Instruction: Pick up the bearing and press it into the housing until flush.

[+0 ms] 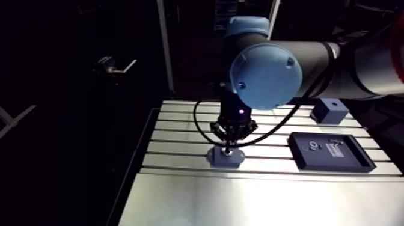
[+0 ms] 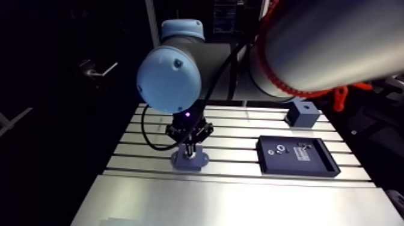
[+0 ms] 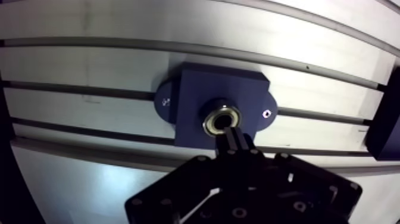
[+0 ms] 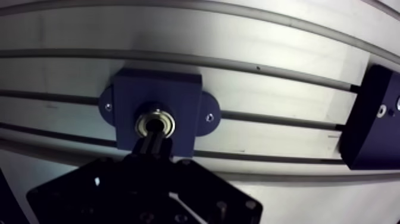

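The dark blue housing [image 3: 196, 101] lies flat on the slotted table [image 3: 89, 59], with a flange ear and screw hole on each side. The metal bearing [image 3: 221, 120] sits in its central bore, its ring shining around a dark hole. My gripper [image 3: 234, 136] is shut, its two fingers pressed together into one narrow tip that rests at the bearing's near rim. In the arm view the gripper [image 1: 228, 147] stands upright right over the housing [image 1: 225, 156].
A black tray [image 1: 329, 151] holding small parts lies to the right of the housing, and its corner [image 4: 372, 119] shows in the wrist view. A blue block [image 1: 329, 110] stands at the table's back right. A smooth plate [image 1: 258, 198] covers the table's front.
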Motion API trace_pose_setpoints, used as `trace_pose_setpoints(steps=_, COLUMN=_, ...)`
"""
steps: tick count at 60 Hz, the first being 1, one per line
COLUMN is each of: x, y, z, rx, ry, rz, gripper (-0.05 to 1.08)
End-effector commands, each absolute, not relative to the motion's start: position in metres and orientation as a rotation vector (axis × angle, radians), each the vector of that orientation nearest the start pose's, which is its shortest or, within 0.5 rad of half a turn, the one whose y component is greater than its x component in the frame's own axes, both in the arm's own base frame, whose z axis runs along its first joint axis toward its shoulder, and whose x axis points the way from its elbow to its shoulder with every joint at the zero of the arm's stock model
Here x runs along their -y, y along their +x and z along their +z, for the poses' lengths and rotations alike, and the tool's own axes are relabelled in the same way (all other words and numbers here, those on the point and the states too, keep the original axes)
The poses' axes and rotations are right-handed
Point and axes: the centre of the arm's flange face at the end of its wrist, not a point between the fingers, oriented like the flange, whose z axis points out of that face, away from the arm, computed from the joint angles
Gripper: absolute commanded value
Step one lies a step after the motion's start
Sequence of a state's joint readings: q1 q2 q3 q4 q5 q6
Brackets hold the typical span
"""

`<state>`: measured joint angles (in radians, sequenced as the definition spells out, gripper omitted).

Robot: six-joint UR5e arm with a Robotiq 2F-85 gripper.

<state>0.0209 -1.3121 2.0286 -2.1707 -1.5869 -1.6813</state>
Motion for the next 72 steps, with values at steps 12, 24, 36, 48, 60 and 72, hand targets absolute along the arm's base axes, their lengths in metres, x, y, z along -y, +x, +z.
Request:
trace_pose_setpoints(steps=12, x=0.1467, y=-0.4884, z=0.1988, rx=-3.005, ry=-0.215, rz=0.016, gripper=1.06)
trace_pose_setpoints(steps=24, x=0.1468, y=-0.4889, z=0.1984, rx=-3.005, ry=-0.219, rz=0.016, gripper=1.06)
trace_pose_setpoints(steps=36, x=0.1468, y=-0.4891, z=0.1977, rx=-3.002, ry=-0.233, rz=0.015, gripper=1.06)
trace_pose_setpoints(steps=48, x=0.1476, y=-0.4901, z=0.1958, rx=-2.999, ry=-0.236, rz=0.015, gripper=1.06)
trace_pose_setpoints(steps=60, x=0.1503, y=-0.4905, z=0.1954, rx=-2.998, ry=-0.244, rz=0.016, gripper=1.06)
trace_pose_setpoints(steps=72, x=0.1514, y=-0.4915, z=0.1941, rx=-2.999, ry=-0.249, rz=0.016, gripper=1.06)
